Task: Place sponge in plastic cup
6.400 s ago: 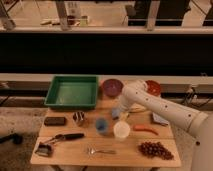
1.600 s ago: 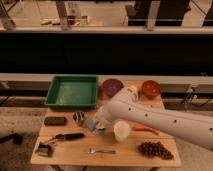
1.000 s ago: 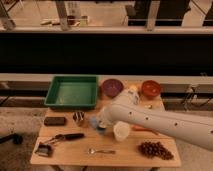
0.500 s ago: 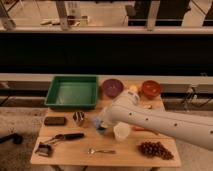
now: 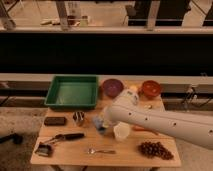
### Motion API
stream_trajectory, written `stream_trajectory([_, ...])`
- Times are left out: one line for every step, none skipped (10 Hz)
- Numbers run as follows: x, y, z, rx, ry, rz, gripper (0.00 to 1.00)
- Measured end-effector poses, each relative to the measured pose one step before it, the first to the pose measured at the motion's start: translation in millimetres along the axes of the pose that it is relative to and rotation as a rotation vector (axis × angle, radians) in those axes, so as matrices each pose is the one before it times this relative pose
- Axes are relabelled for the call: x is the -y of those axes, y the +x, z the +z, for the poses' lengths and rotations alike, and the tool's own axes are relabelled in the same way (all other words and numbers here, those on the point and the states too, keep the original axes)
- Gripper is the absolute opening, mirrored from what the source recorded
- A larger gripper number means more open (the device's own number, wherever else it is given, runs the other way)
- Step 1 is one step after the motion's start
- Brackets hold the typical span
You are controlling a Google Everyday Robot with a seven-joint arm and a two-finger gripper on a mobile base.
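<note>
Blue plastic cup [image 5: 100,125] under gripper [image 5: 101,121]; grip state unclear; white cup [image 5: 121,131] beside.

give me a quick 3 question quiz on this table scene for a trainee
1. True or false: the green tray sits at the back left of the table.
2. Which lies nearest the front right corner? A) grapes B) spoon C) purple bowl
3. Fill in: the gripper is low beside the ____ cup.

Key:
1. True.
2. A; the spoon lies front centre and the purple bowl is at the back.
3. White; the gripper is just left of it, at the spot where the arm partly hides the blue cup.
</note>
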Motion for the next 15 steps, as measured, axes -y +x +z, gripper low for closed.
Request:
stream_trajectory([-0.86,0.00,-0.16,0.00024,-0.00377,0.00211,0.43])
stream_trajectory([-0.68,-0.01,-0.60,0.00002,-0.00324,0.00161,0.51])
stream_trajectory([-0.77,-0.61,-0.12,0.00215,-0.00372,-0.00213,0.61])
stream_trajectory([-0.49,-1.44,-0.19,0.00332,-0.00254,-0.00510,0.72])
stream_trajectory([-0.48,-1.13,-0.51,0.00329,-0.00127,-0.00352,0.78])
stream_trajectory([-0.83,-1.13,-0.51,0.00382,-0.00198,-0.00460,0.80])
stream_trajectory([-0.97,-2.05,-0.08,0.00529,-0.00309,-0.00587,0.80])
stream_trajectory([-0.61,-1.85,0.18,0.00374,-0.00232,-0.00478,0.80])
stream_trajectory([-0.26,-1.72,0.30,0.00416,-0.00168,-0.00411,0.80])
stream_trajectory([-0.26,-1.84,-0.12,0.00593,-0.00171,-0.00455,0.80])
stream_trajectory([0.16,-1.29,-0.23,0.00376,-0.00021,-0.00257,0.80])
stream_trajectory([0.55,-1.95,-1.19,0.00434,0.00258,-0.00370,0.80])
stream_trajectory([2.29,-2.54,-3.37,0.00337,0.00896,-0.00371,0.80])
stream_trajectory([2.05,-0.37,-4.11,-0.00084,0.00893,0.00137,0.80])
stream_trajectory([4.81,0.85,-10.92,-0.00294,0.01389,0.00607,0.80])
